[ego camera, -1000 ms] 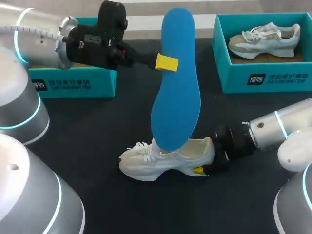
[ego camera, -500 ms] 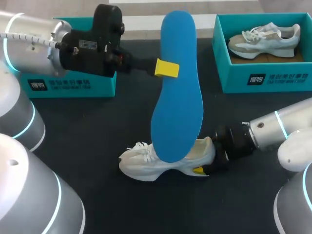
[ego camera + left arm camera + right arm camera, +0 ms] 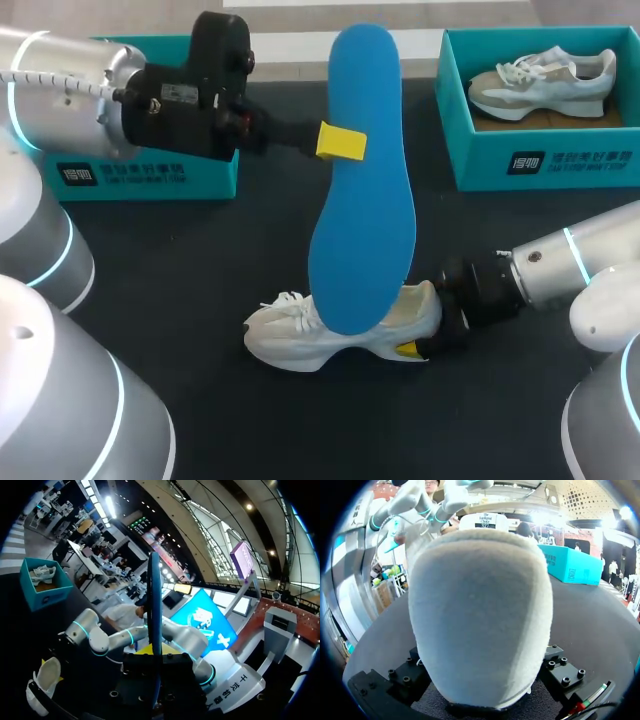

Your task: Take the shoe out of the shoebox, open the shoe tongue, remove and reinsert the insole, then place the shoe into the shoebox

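The blue insole [image 3: 362, 190] has been lowered a little in the left claw [image 3: 340, 142], so that its lower end now covers more of the white shoe [image 3: 345, 330]. Its top end sits lower against the far edge of the worktop [image 3: 200, 280]. The left arm [image 3: 90, 90] has been drawn back slightly to the left.

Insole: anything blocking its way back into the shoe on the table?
Nothing visible does. The insole hangs in the left jaws, its lower end over the opening of the shoe in the head view. The right jaws hold the heel. The opening itself is partly hidden behind the insole.
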`<state>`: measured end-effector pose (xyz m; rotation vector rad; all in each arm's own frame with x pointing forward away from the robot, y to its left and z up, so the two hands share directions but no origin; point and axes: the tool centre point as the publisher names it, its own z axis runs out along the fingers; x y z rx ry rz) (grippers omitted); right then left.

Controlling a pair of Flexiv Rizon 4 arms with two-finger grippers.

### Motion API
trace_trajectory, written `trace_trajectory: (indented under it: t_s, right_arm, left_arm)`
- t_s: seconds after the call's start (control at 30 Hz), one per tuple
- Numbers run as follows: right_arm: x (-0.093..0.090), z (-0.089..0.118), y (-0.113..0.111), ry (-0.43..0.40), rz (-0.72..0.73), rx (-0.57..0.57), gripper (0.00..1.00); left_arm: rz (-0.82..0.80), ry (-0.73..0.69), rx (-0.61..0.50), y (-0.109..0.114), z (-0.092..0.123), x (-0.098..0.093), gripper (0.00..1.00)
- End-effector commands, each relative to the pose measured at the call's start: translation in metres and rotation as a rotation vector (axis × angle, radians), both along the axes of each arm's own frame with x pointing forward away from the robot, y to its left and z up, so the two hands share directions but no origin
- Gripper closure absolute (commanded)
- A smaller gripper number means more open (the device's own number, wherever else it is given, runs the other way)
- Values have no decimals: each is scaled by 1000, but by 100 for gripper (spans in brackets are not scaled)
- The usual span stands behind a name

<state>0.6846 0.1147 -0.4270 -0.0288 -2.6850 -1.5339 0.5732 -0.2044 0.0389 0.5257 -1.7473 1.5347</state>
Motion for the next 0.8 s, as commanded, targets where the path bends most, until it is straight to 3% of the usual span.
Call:
trace_trajectory:
  t_s: [0.03,0.77,0.8]
  right_arm:
    - [-2,-9,-2,1,0,-3,100]
    - [-2,-9,-2,1,0,-3,100]
    - [-2,-9,-2,1,0,-3,75]
  left_arm:
    - [0,1,0,-1,-1,0,100]
    - [0,1,0,-1,-1,0,100]
    - [0,1,0,-1,-1,0,100]
